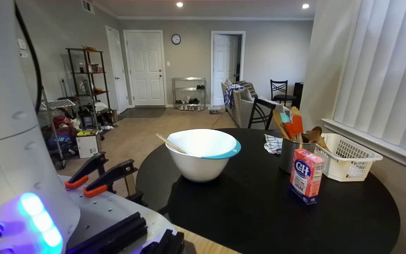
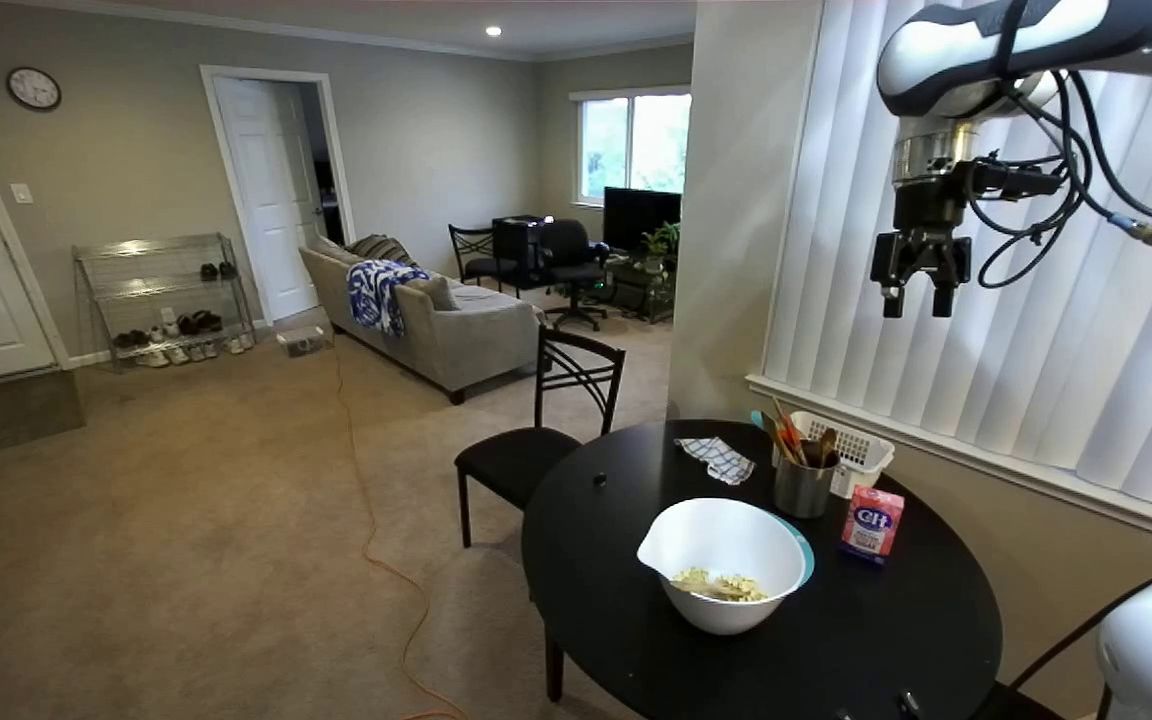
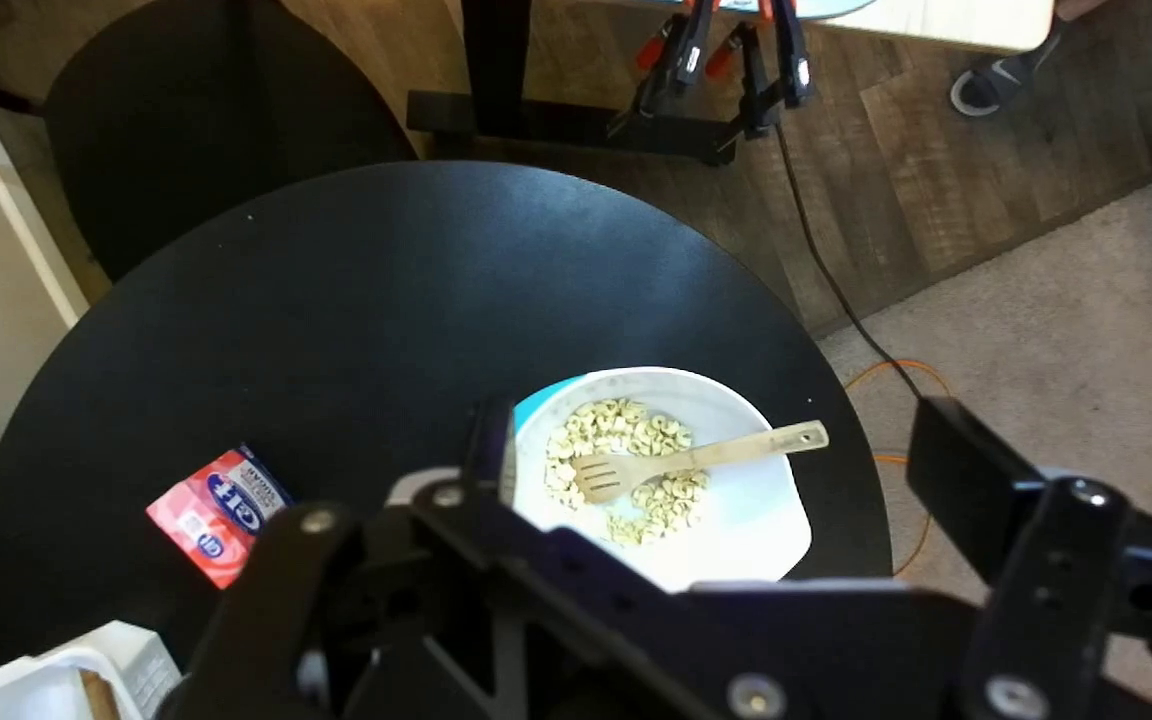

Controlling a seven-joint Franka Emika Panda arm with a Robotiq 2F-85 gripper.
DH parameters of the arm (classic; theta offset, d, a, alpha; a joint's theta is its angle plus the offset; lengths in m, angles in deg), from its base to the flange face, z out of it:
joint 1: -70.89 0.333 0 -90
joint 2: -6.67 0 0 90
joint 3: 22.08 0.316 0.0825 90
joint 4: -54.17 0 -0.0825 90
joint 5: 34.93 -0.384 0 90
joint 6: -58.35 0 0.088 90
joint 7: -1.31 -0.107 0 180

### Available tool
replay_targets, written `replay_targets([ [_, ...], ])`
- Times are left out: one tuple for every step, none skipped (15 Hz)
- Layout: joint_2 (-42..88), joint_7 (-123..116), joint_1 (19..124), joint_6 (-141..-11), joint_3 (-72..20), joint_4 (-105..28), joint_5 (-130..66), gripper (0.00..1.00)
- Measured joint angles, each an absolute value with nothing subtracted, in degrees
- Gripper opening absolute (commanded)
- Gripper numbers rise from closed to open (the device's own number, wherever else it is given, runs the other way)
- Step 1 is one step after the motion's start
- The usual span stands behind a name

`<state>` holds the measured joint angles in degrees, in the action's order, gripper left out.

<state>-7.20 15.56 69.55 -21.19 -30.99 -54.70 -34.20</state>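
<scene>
Wrist view: pronged wooden fork (image 3: 701, 457)

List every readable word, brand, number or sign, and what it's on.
"C&H": pink sugar box, on the blue oval; legible in all views.
"SUGAR": same box, below the oval; finer print too blurred.
Wall clock: numerals too small to read.
Blue bag: white letters, not certain.
White carton and clamp label: too small to read.

1 ea. – bowl (image 1: 200, 168), sugar pkg (image 1: 306, 176), basket (image 1: 340, 170)
</scene>
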Motion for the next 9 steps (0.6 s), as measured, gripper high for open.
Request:
replay_targets([
  [-6.70,15.56,69.80,-22.59,-30.07,-54.93,-34.16,1.00],
  [-5.99,15.57,70.30,-24.37,-29.01,-55.31,-34.16,1.00],
  [-5.21,15.84,70.98,-26.68,-27.95,-55.85,-34.17,1.00],
  [-4.46,16.38,71.63,-29.15,-27.01,-56.53,-34.18,1.00],
  [-3.73,16.89,72.16,-31.72,-26.20,-57.26,-34.17,1.00],
  [-3.04,17.28,72.54,-34.34,-25.49,-58.10,-34.10,1.00],
  [-2.41,17.50,72.77,-36.90,-24.88,-58.93,-33.83,1.00],
  [-1.77,17.66,72.80,-39.43,-24.35,-59.86,-33.23,1.00],
  [-1.16,17.71,72.80,-42.07,-23.98,-60.84,-32.15,1.00],
])
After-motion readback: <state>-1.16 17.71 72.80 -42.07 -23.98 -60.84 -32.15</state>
